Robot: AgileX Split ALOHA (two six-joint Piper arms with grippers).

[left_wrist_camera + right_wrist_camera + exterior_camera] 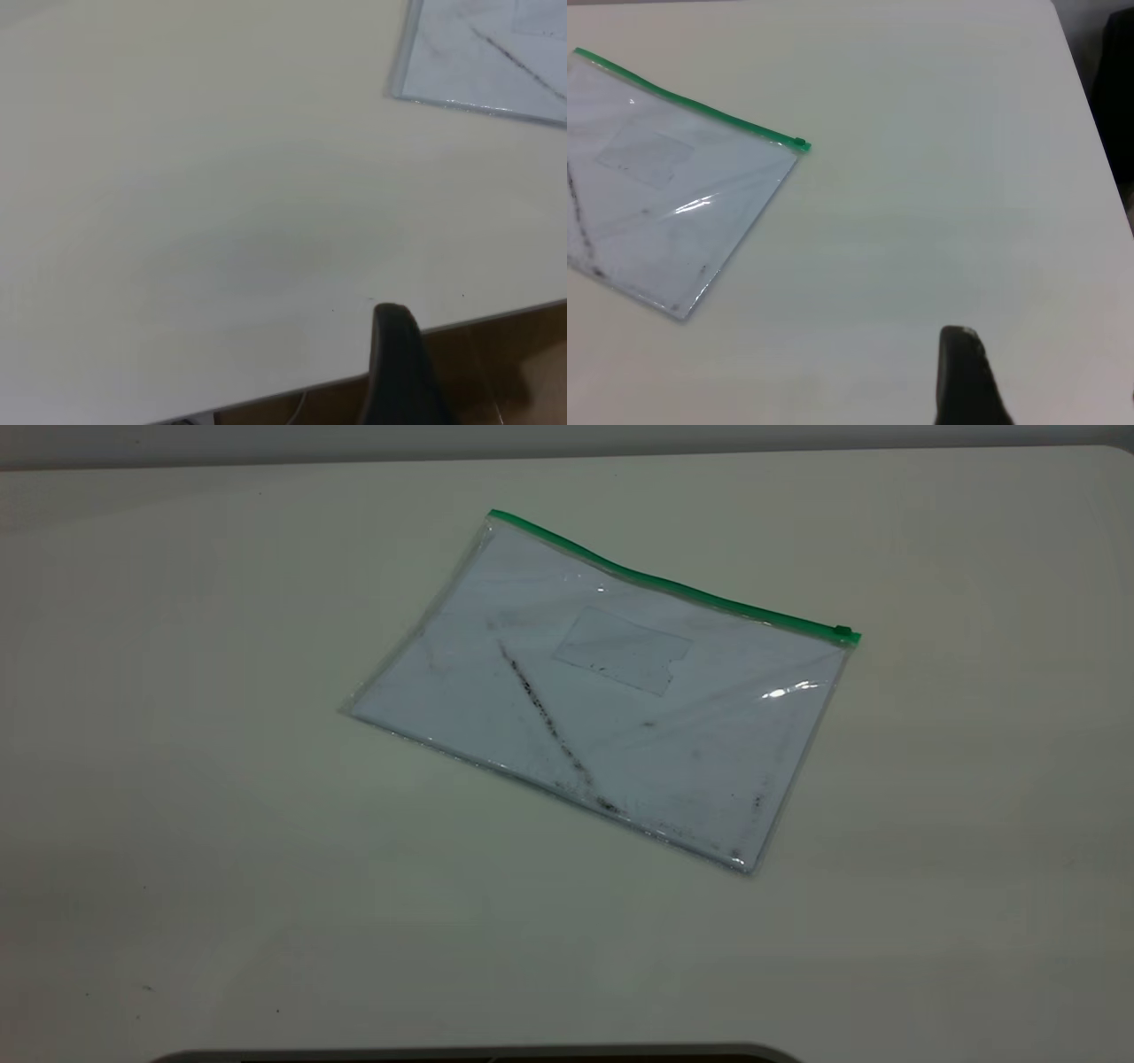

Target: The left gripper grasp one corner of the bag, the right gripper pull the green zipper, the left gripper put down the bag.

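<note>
Where the bag lies: the clear plastic zip bag [611, 691] rests flat on the desk [221, 868], held by neither arm.
Zipper: a green zipper strip [664, 584] runs along the bag's far edge, and its slider [844, 634] sits at the end toward the right arm. I cannot tell whether the seam is open or sealed.
Stage: a flat, released bag fits both a bag waiting to be gripped and one set down again.
Handling: probably very light, thin, floppy and slick. It would likely sag from a single corner and slide on the desk.
Hold points: a corner [396, 93] for pinching, and the small slider for pulling.
Left tool [399, 372]: well clear of the bag, mostly open.
Right tool [966, 381]: well clear of the bag, about three quarters open.
</note>
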